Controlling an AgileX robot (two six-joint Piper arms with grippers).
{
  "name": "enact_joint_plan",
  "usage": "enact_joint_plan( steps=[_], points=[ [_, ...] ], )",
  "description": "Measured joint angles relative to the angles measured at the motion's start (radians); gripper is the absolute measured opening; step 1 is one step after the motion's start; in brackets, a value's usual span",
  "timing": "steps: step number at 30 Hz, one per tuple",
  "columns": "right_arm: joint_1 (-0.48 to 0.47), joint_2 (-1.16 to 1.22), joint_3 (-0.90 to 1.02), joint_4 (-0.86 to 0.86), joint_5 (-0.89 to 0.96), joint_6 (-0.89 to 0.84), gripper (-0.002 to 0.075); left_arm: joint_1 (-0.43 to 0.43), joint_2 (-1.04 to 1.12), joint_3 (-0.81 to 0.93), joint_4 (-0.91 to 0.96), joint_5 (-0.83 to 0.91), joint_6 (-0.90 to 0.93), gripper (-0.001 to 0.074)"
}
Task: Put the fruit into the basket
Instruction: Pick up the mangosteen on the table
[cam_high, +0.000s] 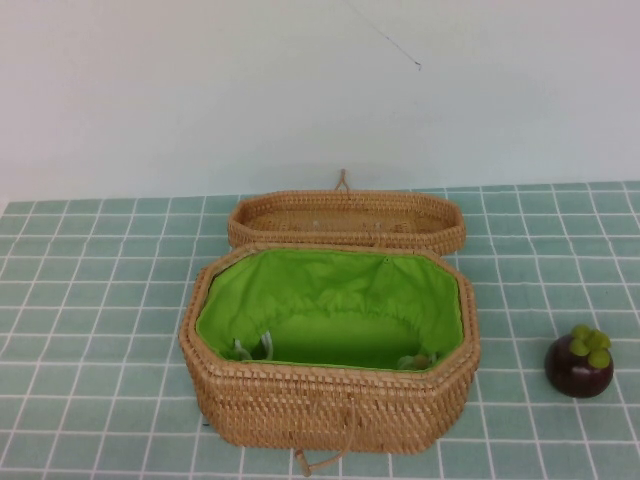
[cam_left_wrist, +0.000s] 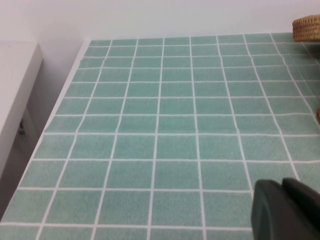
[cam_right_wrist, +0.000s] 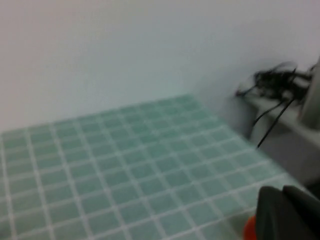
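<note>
Task not begun: mangosteen (cam_high: 579, 360) sits on desk (cam_high: 90, 300) right of open wicker basket (cam_high: 330, 400), apart. We see left gripper (cam_left_wrist: 285, 210) & right gripper (cam_right_wrist: 285, 215) only at wrist-view edges, off to sides; finger state: both closed, empty.

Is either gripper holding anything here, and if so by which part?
Nothing is held. The fruit sits on the table right of the open basket. The left gripper and right gripper show only in their wrist views, over bare tiles.
</note>
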Motion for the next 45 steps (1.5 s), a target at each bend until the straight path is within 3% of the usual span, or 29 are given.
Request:
enact_joint_plan(
  steps=[5, 14, 19, 22, 28, 34, 39, 45],
  points=[
    [0.0, 0.186, -0.126, 0.36, 0.126, -0.173, -0.0002, 0.0, 0.0, 0.0, 0.0, 0.0, 0.0, -0.0003],
    [0.0, 0.34, -0.184, 0.632, 0.098, -0.214, -0.0002, 0.0, 0.0, 0.0, 0.0, 0.0, 0.0, -0.0003],
    [0.0, 0.454, -0.185, 0.926, 0.06, -0.605, -0.0002, 0.0, 0.0, 0.0, 0.0, 0.0, 0.0, -0.0003],
    [0.0, 0.553, -0.185, 1.015, 0.04, -0.664, -0.0002, 0.0, 0.0, 0.0, 0.0, 0.0, 0.0, -0.0003],
    [0.035, 0.756, -0.185, 1.023, 0.017, -0.688, -0.0002, 0.0, 0.0, 0.0, 0.0, 0.0, 0.0, -0.0003],
    [0.162, 0.913, -0.191, 1.002, -0.104, -0.653, -0.0002, 0.0, 0.0, 0.0, 0.0, 0.0, 0.0, -0.0003],
    [0.275, 1.008, -0.272, 0.744, -0.109, -0.414, -0.0002, 0.0, 0.0, 0.0, 0.0, 0.0, 0.0, -0.0003],
    [0.468, 1.091, -0.395, 0.292, 0.008, -0.022, -0.0002, 0.0, 0.0, 0.0, 0.0, 0.0, 0.0, -0.0003]
  ],
)
